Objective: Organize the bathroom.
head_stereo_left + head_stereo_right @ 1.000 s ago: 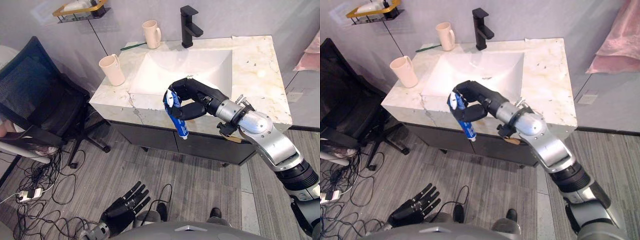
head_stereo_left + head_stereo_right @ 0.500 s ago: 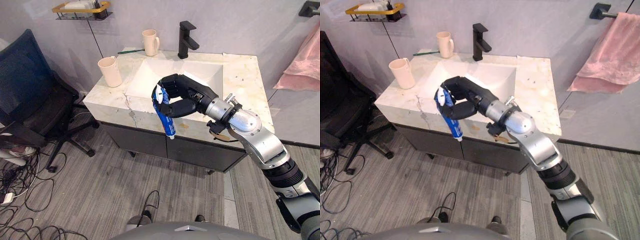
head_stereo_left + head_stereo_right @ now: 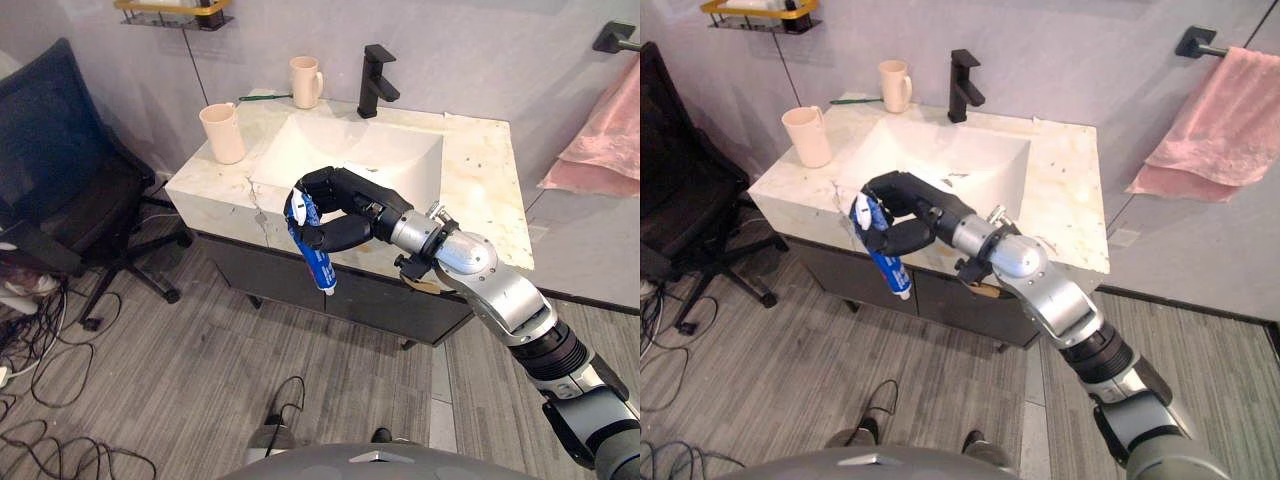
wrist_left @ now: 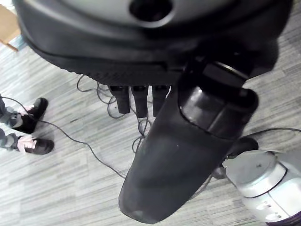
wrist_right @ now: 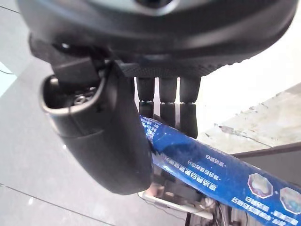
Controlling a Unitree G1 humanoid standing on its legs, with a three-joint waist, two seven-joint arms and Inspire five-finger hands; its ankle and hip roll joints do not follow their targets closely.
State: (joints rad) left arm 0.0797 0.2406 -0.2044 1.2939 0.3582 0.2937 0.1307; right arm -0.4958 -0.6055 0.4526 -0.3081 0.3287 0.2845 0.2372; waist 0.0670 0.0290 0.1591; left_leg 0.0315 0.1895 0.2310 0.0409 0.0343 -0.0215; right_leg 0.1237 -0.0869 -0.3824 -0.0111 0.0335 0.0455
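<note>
A blue toothpaste tube [image 3: 311,246] with white print and a white cap at its lower end hangs nearly upright, its upper part clasped between the curled fingers and thumb of the right hand [image 3: 345,208], its cap end below.

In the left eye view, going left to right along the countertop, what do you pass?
Near mug → green toothbrush → far mug → black faucet.

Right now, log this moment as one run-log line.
right robot hand: shut on toothpaste tube | tube: cap down, before vanity front | cups: on counter | left robot hand: open, over floor
</note>
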